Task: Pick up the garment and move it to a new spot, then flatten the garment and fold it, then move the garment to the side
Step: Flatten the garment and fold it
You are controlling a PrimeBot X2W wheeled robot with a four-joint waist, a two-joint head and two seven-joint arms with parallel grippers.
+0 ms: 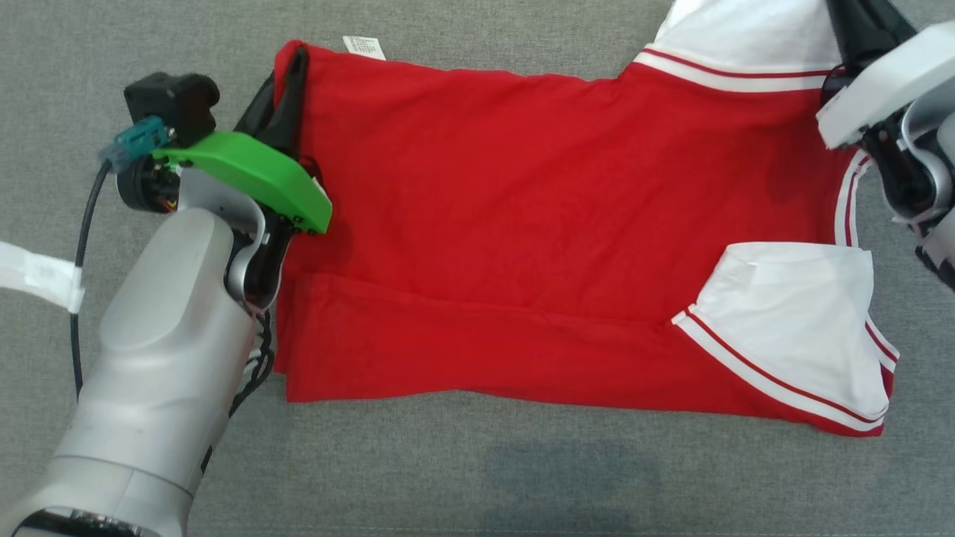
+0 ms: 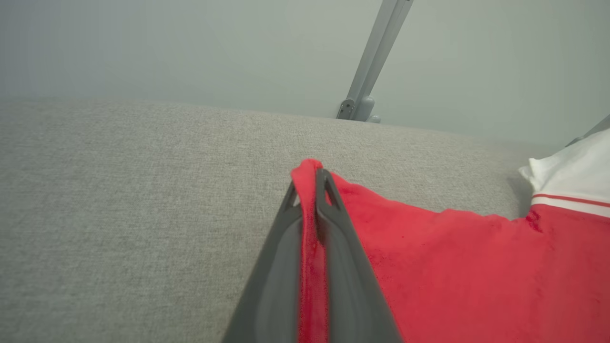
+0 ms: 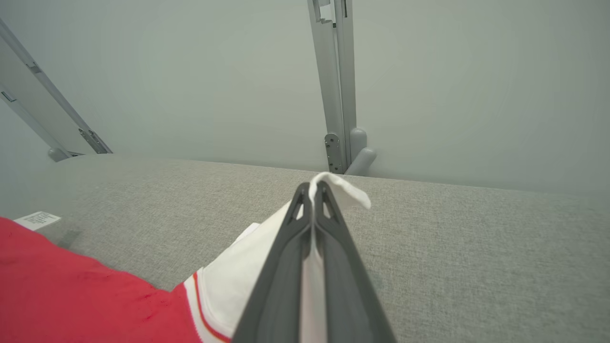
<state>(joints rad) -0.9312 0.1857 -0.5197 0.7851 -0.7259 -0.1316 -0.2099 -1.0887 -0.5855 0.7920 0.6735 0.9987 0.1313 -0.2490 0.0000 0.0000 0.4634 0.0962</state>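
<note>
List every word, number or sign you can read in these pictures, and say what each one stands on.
None can be read.
Label at the shirt's edge: printed lines, too small and blurred to read in the head view or the right wrist view.

**Red Shirt, Grey Desk**

The shirt (image 1: 485, 186) is bright red. Its sleeves (image 1: 798, 313) are white, with a thin red stripe near the edge. A small label (image 1: 364, 46) is white with tiny dark print. The desk (image 1: 522, 462) is plain speckled grey. The left tool (image 2: 310, 174) and right tool (image 3: 313, 188) are dark grey. A cover (image 1: 246, 175) on the silver arm (image 1: 164, 358) is green.
</note>
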